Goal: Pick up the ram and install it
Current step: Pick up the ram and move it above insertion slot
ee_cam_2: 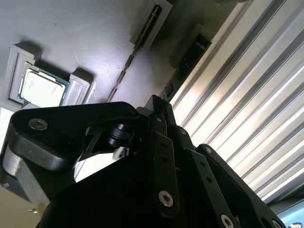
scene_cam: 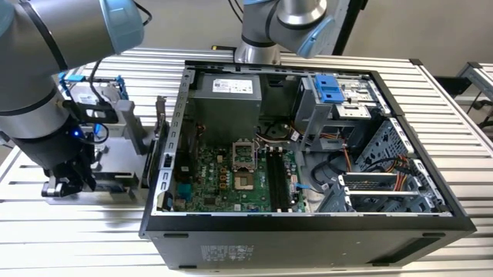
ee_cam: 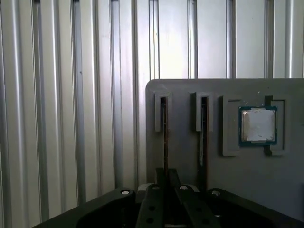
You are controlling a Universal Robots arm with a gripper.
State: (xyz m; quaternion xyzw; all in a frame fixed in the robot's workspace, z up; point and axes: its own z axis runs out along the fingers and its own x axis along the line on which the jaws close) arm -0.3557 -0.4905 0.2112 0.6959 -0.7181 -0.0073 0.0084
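The ram (ee_cam: pixel 165 137) stands on edge in a narrow slot of a grey holder plate (ee_cam: pixel 190 95). It shows as a thin dark stick in both wrist views (ee_cam_2: pixel 135 50). My gripper (ee_cam: pixel 166 178) is down at the stick's middle. Its black fingers (ee_cam_2: pixel 161 142) are drawn together on either side of the thin board, which still sits in the slot. In the exterior view the gripper (scene_cam: pixel 68 183) hangs low over the holder at the exterior view's left, outside the open computer case (scene_cam: pixel 308 222). The long black motherboard slots (scene_cam: pixel 276 176) lie inside the case.
A second stick (ee_cam: pixel 202 152) sits in the neighbouring slot, and a square silver processor chip (ee_cam: pixel 258 125) lies in a recess beside it. A blue-framed drive (scene_cam: pixel 96 92) stands behind the holder. The case wall (scene_cam: pixel 165 150) rises between holder and motherboard. The table is ribbed metal (ee_cam: pixel 71 118).
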